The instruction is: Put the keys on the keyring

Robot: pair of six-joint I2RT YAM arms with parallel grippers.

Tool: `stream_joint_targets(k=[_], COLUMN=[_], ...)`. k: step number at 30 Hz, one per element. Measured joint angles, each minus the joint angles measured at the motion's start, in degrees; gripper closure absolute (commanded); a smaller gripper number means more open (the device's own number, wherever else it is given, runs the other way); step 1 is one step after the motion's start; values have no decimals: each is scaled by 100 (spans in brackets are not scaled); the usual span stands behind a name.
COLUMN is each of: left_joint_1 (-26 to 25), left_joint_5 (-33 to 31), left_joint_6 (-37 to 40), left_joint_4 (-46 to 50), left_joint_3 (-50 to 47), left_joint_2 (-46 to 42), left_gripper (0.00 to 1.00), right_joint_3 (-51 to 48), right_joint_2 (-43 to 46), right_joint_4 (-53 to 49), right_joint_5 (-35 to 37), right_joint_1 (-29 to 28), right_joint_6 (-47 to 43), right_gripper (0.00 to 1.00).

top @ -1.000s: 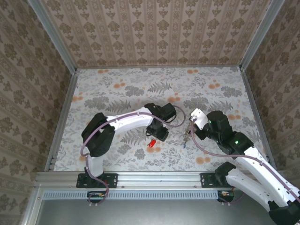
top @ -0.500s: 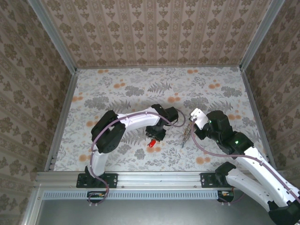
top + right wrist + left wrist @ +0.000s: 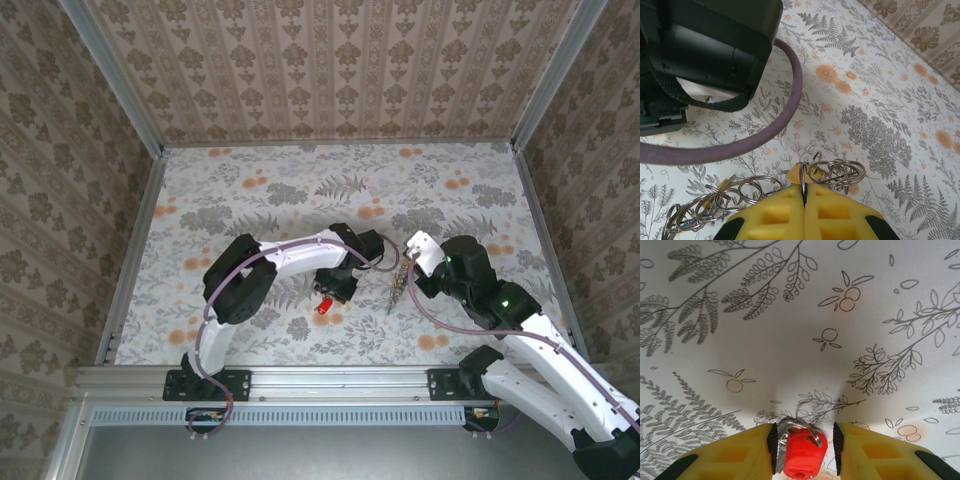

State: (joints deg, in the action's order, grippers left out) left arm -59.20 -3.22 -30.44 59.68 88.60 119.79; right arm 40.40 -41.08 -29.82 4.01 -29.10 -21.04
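A red-headed key point(image 3: 801, 455) with a small wire ring through it lies on the table between the yellow fingers of my left gripper point(image 3: 804, 442). The left pad touches its metal blade and a gap shows on the right, so the jaws stand open around it. From above, the red key point(image 3: 323, 305) lies just below my left gripper point(image 3: 337, 285). My right gripper point(image 3: 804, 192) is shut on one ring of the keyring point(image 3: 740, 197), a chain of linked silver rings. A yellow key head point(image 3: 796, 175) hangs among the rings. The keyring point(image 3: 398, 284) dangles from my right gripper point(image 3: 408, 268).
The left arm's black wrist housing point(image 3: 705, 45) and its purple cable point(image 3: 765, 140) sit close beside the right gripper. The floral tabletop point(image 3: 300, 190) is walled by metal rails point(image 3: 135, 240) and patterned panels on three sides.
The left arm's elbow has swung right and its gripper has edged slightly down over the red key. The red key, the right arm and the keyring have stayed where they were.
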Motion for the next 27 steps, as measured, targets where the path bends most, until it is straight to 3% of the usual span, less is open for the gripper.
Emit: stream_joint_targets(k=[5, 8, 19, 27], left_joint_1=[-2, -2, -2, 2], left_joint_5=[39, 39, -74, -155], left_joint_6=[7, -2, 22, 96], left_joint_4=[39, 39, 114, 168], left_joint_3=[0, 0, 0, 0], left_joint_2=[39, 39, 37, 33], left_gripper=[81, 86, 88, 79], right_joint_3=[0, 0, 0, 0], right_joint_2=[55, 55, 55, 52], right_joint_4=[4, 4, 7, 7], right_joint_5=[-2, -2, -116, -201], right_joint_1=[4, 4, 15, 15], right_joint_6=[0, 0, -2, -15], right_gripper=[100, 100, 100, 100])
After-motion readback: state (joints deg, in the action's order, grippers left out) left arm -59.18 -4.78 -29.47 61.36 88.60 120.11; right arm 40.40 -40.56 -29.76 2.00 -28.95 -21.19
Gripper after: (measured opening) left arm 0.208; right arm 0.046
